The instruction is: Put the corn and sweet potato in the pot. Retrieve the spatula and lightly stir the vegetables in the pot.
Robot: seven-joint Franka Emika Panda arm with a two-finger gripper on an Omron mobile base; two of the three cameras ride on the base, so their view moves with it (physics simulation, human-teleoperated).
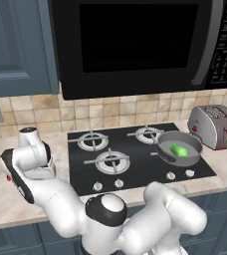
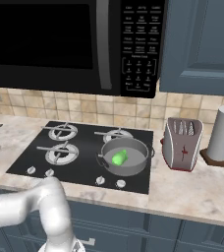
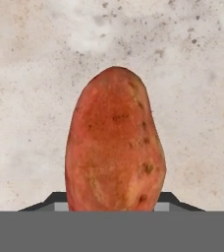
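We see pincer (image 3: 113, 204) clamped on sweet potato (image 3: 115, 142), fingertips (image 3: 170, 199) flanking its lower end, over speckled tabletop (image 3: 25, 98). Corn (image 1: 179, 150) lies inside pot (image 1: 171, 141) on stove's front right burner; toaster (image 1: 211, 125) just beside.

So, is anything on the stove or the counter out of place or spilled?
Nothing stands out. The corn lies inside the pot, which sits upright on the stove; the sweet potato looks whole.
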